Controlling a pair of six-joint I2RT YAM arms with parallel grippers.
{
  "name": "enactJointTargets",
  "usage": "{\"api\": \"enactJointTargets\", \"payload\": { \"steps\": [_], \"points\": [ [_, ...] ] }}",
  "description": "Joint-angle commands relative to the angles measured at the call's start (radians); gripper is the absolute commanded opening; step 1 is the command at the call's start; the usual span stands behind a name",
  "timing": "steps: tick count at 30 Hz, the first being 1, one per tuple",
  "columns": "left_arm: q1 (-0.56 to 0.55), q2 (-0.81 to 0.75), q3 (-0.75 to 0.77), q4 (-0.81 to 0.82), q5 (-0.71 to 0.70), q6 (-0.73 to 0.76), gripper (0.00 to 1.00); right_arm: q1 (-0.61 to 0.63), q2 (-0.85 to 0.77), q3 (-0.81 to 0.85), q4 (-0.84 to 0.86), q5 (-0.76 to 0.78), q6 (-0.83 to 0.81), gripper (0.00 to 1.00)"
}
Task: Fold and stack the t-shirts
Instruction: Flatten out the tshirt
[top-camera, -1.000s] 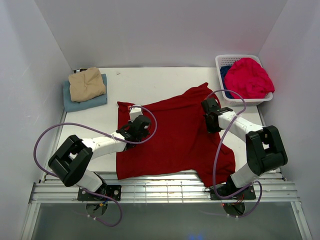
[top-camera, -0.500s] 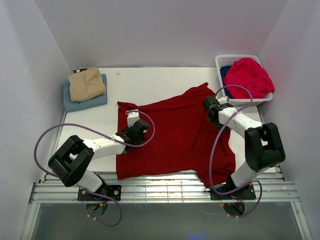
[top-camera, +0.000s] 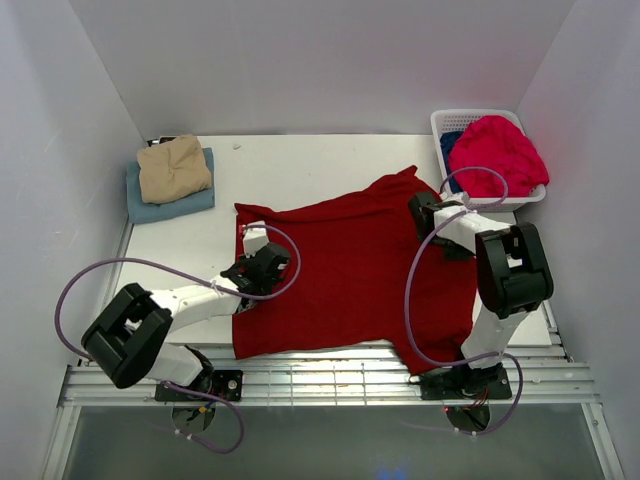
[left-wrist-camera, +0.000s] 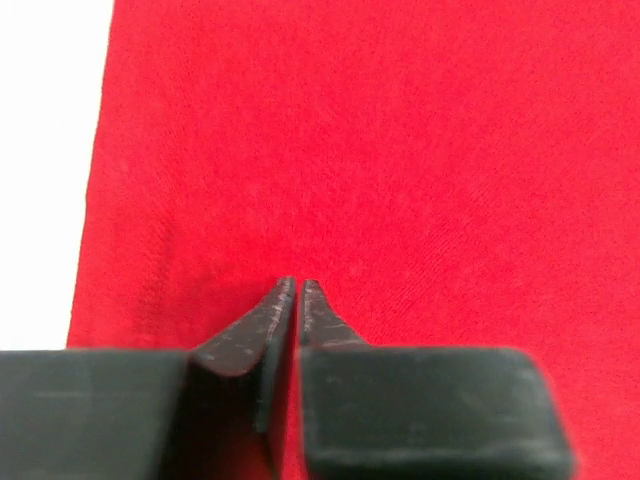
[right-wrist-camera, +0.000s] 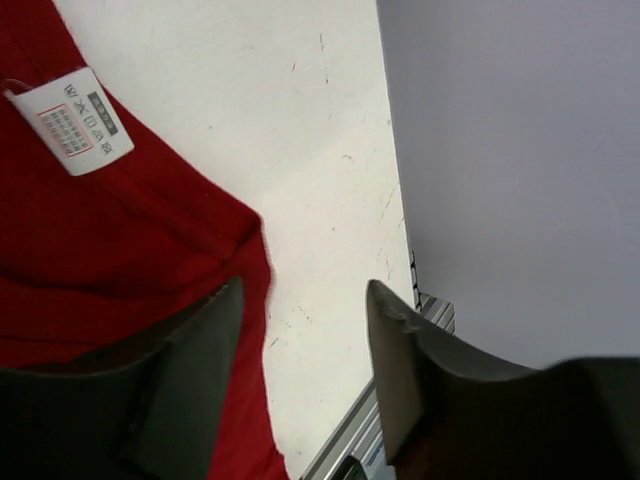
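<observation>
While right fingers (right-wrist-camera: 192, 372) gape, near-shut left fingers (left-wrist-camera: 248, 342) hide any pinch of red shirt (top-camera: 350, 272).

Upper right of the top view: the deep blue shirt (top-camera: 447, 150) is mostly buried under the bright pinkish-red shirt (top-camera: 497, 155). Upper left: the tan shirt (top-camera: 173, 168) covers most of the light blue shirt (top-camera: 180, 206). In the right wrist view the print on the care label (right-wrist-camera: 82, 120) is too small to read
</observation>
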Motion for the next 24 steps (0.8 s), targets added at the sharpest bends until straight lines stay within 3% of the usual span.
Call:
{"api": "enactJointTargets", "payload": {
  "steps": [1,2,3,6,9,11,12,13,15,16,17,19,20,24],
  "points": [
    [0.01,-0.118,0.022,0.013,-0.069,0.026,0.2,0.001,-0.095,0.08,0.032,0.076,-0.012,0.62],
    [0.014,-0.131,0.031,0.02,-0.078,0.038,0.25,0.001,-0.152,0.089,0.048,0.063,-0.059,0.66],
    [0.017,-0.144,0.048,0.03,-0.082,0.061,0.56,0.002,-0.187,0.095,0.105,0.006,-0.093,0.67],
    [0.031,-0.161,0.091,0.04,-0.096,0.091,0.89,0.007,-0.333,0.089,0.209,-0.183,-0.217,0.79],
    [0.062,-0.131,0.126,0.058,-0.093,0.123,0.93,0.007,-0.451,0.049,0.359,-0.463,-0.305,0.8],
    [0.101,-0.088,0.135,0.081,-0.079,0.137,0.92,0.006,-0.488,0.029,0.441,-0.657,-0.321,0.74],
    [0.118,-0.073,0.139,0.083,-0.049,0.141,0.91,0.006,-0.484,0.037,0.449,-0.707,-0.314,0.64],
    [0.135,-0.056,0.148,0.116,-0.037,0.143,0.89,0.006,-0.471,0.047,0.45,-0.762,-0.313,0.43],
    [0.175,-0.007,0.163,0.136,-0.02,0.149,0.73,0.006,-0.404,0.1,0.437,-0.905,-0.313,0.14],
    [0.18,0.007,0.18,0.141,-0.021,0.154,0.65,0.006,-0.378,0.118,0.434,-0.947,-0.302,0.08],
    [0.186,0.019,0.188,0.148,-0.024,0.164,0.44,0.007,-0.323,0.135,0.438,-1.03,-0.304,0.08],
    [0.189,0.041,0.204,0.155,-0.024,0.167,0.18,0.007,-0.272,0.166,0.467,-1.115,-0.31,0.08],
    [0.191,0.044,0.206,0.158,-0.021,0.166,0.0,0.007,-0.219,0.176,0.496,-1.169,-0.307,0.08],
    [0.192,0.046,0.202,0.161,-0.004,0.152,0.0,0.007,-0.05,0.303,0.522,-1.321,-0.284,0.08]
  ]
}}
